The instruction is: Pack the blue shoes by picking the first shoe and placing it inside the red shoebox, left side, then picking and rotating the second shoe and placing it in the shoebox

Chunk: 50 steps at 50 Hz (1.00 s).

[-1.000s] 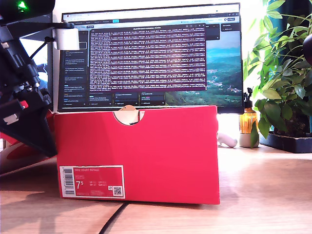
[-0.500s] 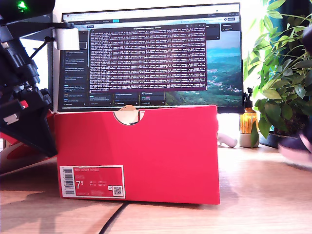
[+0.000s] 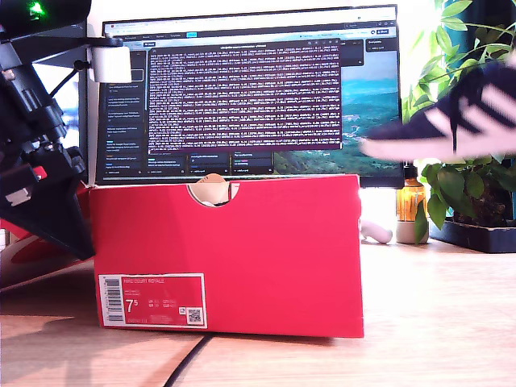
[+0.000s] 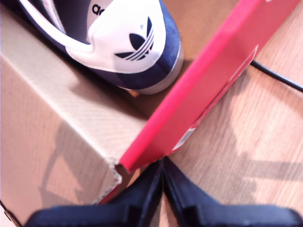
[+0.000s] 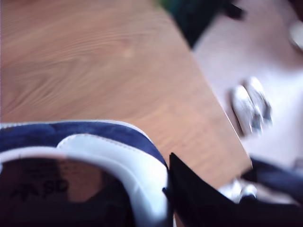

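The red shoebox [image 3: 226, 254] stands open on the wooden table, its label facing the exterior camera. One blue shoe [image 4: 128, 42] lies inside it, its white heel tab close to the box's red wall [image 4: 213, 80]. My first gripper [image 4: 162, 166] hangs shut and empty just outside a corner of the box. The other blue shoe [image 3: 451, 121] is in the air, blurred, above and to the exterior view's right of the box. My second gripper [image 5: 163, 189] is shut on that shoe's heel collar [image 5: 118, 156], with one black finger [image 5: 194, 198] showing outside it.
A monitor [image 3: 250, 89] stands behind the box. A black arm [image 3: 40, 177] rises at the exterior view's left beside the box. Potted plants [image 3: 468, 177] and a small bottle [image 3: 409, 205] stand at the exterior view's right. A black cable [image 3: 189, 363] runs from under the box.
The second shoe entered from the exterior view's lower right and has risen to monitor height, moving toward the box. The arm at the exterior view's left and the box have not moved.
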Each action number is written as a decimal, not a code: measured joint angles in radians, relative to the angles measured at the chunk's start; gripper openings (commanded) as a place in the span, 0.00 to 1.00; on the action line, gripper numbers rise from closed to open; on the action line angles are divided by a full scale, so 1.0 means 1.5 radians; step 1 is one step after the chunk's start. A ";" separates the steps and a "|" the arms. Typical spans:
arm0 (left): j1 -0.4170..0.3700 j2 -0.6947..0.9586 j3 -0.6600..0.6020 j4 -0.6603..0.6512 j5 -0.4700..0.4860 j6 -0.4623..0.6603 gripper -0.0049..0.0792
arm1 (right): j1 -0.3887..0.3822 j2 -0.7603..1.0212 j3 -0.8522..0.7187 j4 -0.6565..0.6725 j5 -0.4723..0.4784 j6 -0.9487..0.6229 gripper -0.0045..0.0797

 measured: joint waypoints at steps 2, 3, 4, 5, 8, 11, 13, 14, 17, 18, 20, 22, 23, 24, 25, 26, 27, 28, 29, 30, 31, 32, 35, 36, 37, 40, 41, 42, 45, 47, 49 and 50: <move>0.000 0.000 0.000 0.000 0.000 0.000 0.04 | 0.000 0.000 0.022 0.009 -0.019 -0.035 0.04; 0.000 0.000 0.000 0.000 0.000 0.000 0.04 | 0.000 0.000 0.033 0.015 -0.030 -0.067 0.04; 0.000 0.000 0.000 0.000 0.000 0.000 0.04 | 0.000 0.000 0.045 0.022 -0.038 -0.071 0.04; 0.000 0.000 0.000 0.000 0.000 0.000 0.04 | 0.000 0.000 0.058 0.032 -0.051 -0.097 0.04; 0.000 0.000 0.000 0.000 0.000 0.000 0.04 | 0.000 0.000 0.094 0.061 -0.089 -0.161 0.04; 0.000 0.000 0.000 0.000 0.000 0.000 0.04 | 0.000 0.000 0.122 0.103 -0.143 -0.223 0.04; 0.000 0.000 0.000 0.000 0.000 0.000 0.04 | 0.000 -0.001 0.132 0.137 -0.181 -0.286 0.04; 0.000 0.000 0.000 0.000 0.000 0.000 0.04 | 0.000 -0.001 0.135 0.154 -0.199 -0.286 0.04; 0.000 0.000 0.000 0.000 0.000 0.000 0.04 | 0.004 -0.002 0.136 0.189 -0.249 -0.343 0.04; 0.000 0.000 0.000 0.000 0.000 0.000 0.04 | 0.007 -0.002 0.136 0.196 -0.260 -0.381 0.04; 0.000 0.000 0.000 0.000 0.000 0.000 0.04 | 0.014 -0.001 0.136 0.205 -0.285 -0.416 0.04; 0.000 0.000 0.000 0.000 0.000 0.000 0.04 | 0.022 -0.001 0.136 0.214 -0.308 -0.430 0.04; 0.000 0.000 0.000 0.000 0.000 0.000 0.04 | 0.026 -0.001 0.136 0.218 -0.317 -0.462 0.04; 0.000 0.000 0.000 0.000 0.001 0.000 0.04 | 0.031 -0.001 0.136 0.224 -0.329 -0.462 0.04; 0.000 0.000 0.000 0.000 0.001 0.000 0.04 | 0.035 -0.001 0.136 0.229 -0.342 -0.484 0.04; 0.000 0.000 0.000 0.000 0.000 0.000 0.04 | 0.040 -0.001 0.136 0.235 -0.353 -0.492 0.04; 0.000 0.000 0.000 0.000 0.000 0.000 0.04 | 0.045 -0.001 0.136 0.242 -0.365 -0.492 0.04; 0.000 0.000 0.000 0.000 0.000 0.000 0.04 | 0.050 -0.001 0.136 0.250 -0.376 -0.512 0.04; 0.000 0.000 0.000 0.000 0.000 0.000 0.04 | 0.055 0.000 0.136 0.259 -0.386 -0.512 0.04; 0.000 0.000 0.000 0.000 0.001 0.000 0.04 | 0.058 0.000 0.136 0.267 -0.395 -0.527 0.04; 0.000 0.000 0.000 0.000 0.001 0.000 0.04 | 0.063 0.001 0.136 0.278 -0.404 -0.532 0.04; 0.000 0.000 0.000 0.000 0.001 0.000 0.04 | 0.066 0.001 0.136 0.287 -0.413 -0.532 0.04; 0.000 0.000 0.000 0.000 0.001 0.000 0.04 | 0.079 0.006 0.136 0.313 -0.431 -0.567 0.04; 0.000 0.000 0.000 0.000 0.001 0.000 0.04 | 0.084 0.009 0.136 0.320 -0.435 -0.570 0.04; 0.000 0.000 0.000 0.000 0.001 0.000 0.04 | 0.089 0.012 0.136 0.327 -0.439 -0.582 0.04; 0.000 0.000 0.000 0.000 0.001 0.000 0.04 | 0.102 0.025 0.136 0.345 -0.449 -0.599 0.04; 0.000 0.000 0.000 0.000 0.001 0.000 0.04 | 0.106 0.030 0.136 0.350 -0.450 -0.599 0.04; 0.000 0.000 0.000 0.000 0.001 0.000 0.04 | 0.109 0.035 0.136 0.354 -0.452 -0.612 0.04; 0.000 0.000 0.000 0.000 0.001 0.000 0.04 | 0.119 0.054 0.136 0.368 -0.452 -0.632 0.04; 0.000 0.000 0.000 0.000 0.001 0.000 0.04 | 0.125 0.067 0.136 0.376 -0.452 -0.644 0.04; 0.000 0.000 0.000 0.000 0.001 0.000 0.04 | 0.130 0.082 0.136 0.384 -0.452 -0.649 0.04; 0.000 0.000 0.000 0.000 0.001 0.000 0.04 | 0.132 0.090 0.136 0.388 -0.451 -0.656 0.04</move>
